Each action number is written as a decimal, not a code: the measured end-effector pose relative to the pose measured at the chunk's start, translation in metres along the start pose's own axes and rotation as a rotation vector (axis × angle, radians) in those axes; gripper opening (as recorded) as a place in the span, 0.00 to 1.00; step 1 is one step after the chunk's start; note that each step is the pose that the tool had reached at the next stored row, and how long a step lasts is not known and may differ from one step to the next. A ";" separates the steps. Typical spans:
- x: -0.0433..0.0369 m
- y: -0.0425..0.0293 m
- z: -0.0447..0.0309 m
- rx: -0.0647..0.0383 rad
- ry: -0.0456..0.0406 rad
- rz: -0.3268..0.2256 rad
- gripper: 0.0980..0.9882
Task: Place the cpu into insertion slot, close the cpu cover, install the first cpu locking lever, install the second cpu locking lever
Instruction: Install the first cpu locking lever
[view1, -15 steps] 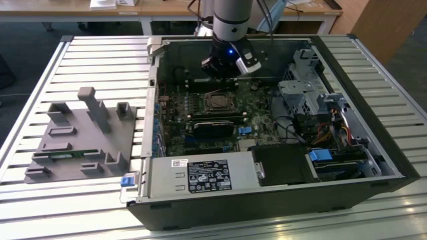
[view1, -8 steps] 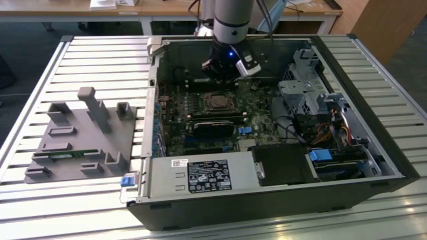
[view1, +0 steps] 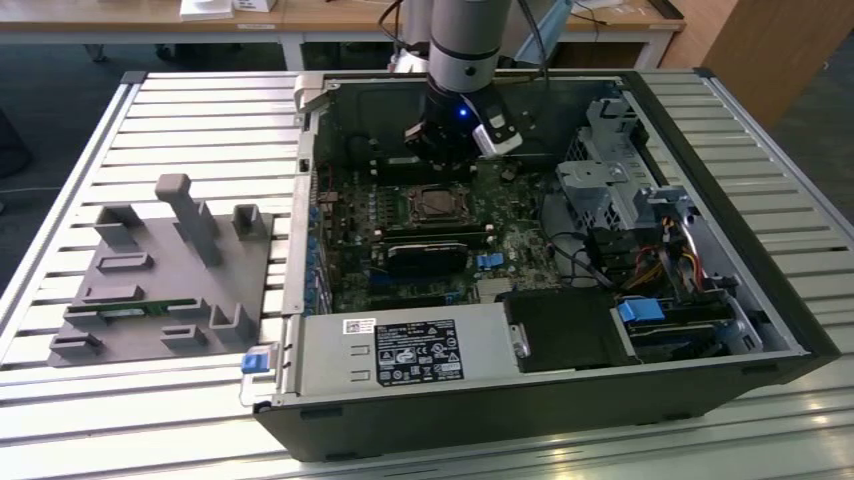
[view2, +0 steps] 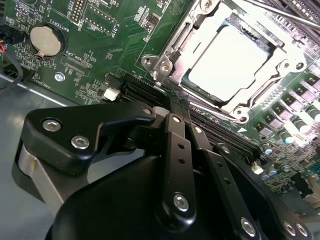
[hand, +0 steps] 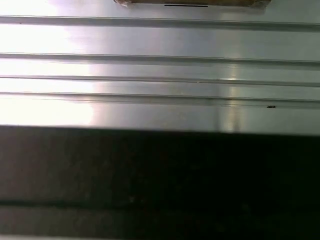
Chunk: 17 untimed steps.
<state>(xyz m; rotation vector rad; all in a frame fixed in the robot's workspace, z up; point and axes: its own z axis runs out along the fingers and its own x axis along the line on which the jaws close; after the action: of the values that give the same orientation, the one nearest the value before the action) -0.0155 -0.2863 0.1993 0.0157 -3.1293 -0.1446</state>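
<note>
One arm (view1: 467, 60) upright above cpu (view2: 230, 57).

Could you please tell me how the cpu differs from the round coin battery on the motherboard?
The pale silver-grey square cpu is flat and four-sided; the round silver coin battery is a disc. The cpu looks larger and sits under a silver metal frame cover; the battery sits in a black holder. Both are metallic, on the green motherboard.

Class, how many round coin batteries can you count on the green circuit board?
1. The coin battery sits on the green board, apart from the chip socket; others may be hidden.
</note>
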 end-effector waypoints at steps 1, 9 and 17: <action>-0.0001 0.0000 0.0000 0.000 0.0000 0.000 0.01; -0.0002 0.0004 -0.0026 0.003 -0.0001 0.000 0.01; -0.0011 0.0007 -0.0004 0.042 0.0006 0.000 0.01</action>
<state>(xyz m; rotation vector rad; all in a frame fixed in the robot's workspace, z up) -0.0144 -0.2856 0.1998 0.0158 -3.1313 -0.0787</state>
